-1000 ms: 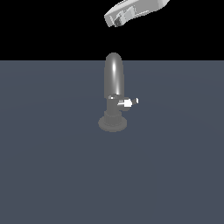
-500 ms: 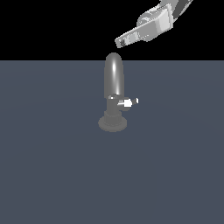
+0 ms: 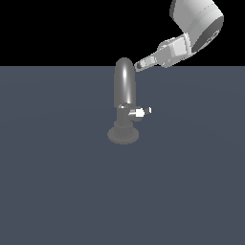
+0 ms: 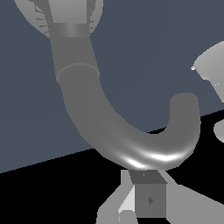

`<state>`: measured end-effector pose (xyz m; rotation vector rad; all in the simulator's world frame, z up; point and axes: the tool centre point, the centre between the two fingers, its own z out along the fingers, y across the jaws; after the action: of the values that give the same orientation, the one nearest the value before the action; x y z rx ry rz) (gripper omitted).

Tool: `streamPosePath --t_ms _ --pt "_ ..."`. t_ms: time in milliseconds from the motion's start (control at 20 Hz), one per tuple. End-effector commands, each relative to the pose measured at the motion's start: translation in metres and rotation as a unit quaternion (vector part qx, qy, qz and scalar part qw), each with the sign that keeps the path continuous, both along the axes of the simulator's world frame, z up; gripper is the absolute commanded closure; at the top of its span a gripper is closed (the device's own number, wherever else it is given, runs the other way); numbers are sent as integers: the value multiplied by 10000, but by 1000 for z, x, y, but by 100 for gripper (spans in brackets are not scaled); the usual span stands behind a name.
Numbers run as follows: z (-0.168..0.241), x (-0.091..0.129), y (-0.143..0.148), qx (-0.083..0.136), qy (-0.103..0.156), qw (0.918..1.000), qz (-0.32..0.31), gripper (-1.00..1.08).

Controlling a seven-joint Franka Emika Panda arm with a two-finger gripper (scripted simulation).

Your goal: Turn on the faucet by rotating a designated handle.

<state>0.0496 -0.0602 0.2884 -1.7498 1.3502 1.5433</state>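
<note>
The glossy grey faucet (image 3: 124, 91) stands on the dark floor with its tall arched spout upright and its round base (image 3: 124, 135) below. The short silver handle (image 3: 140, 112) sticks out from the stem toward the exterior view's right, and its tip is white. My gripper (image 3: 138, 65) hangs just beside the top of the spout on the exterior view's right, well above the handle and touching nothing. Its fingers look pressed together and empty. In the wrist view the spout (image 4: 131, 144) curves close in front of the fingertips (image 4: 148, 199), and the handle (image 4: 212, 65) shows at the top edge.
The white-grey arm (image 3: 196, 24) reaches in from the exterior view's upper right. The flat dark grey floor (image 3: 57, 191) spreads around the faucet with nothing else on it.
The gripper has come down from the top of the picture to the level of the spout's top. The faucet and handle have not moved.
</note>
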Motion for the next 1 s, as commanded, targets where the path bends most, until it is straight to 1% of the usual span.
streamPosePath --t_ms 0,200,400,750,950 --pt "-12 3 -4 94 217 9995 -191 108" --pt "-32 7 -10 234 554 9970 -493 108" --pt "-53 9 -16 374 896 9920 -802 108" --pt "-91 7 -25 617 1498 9775 -1352 108" --pt "-105 4 -28 708 1721 9701 -1560 108"
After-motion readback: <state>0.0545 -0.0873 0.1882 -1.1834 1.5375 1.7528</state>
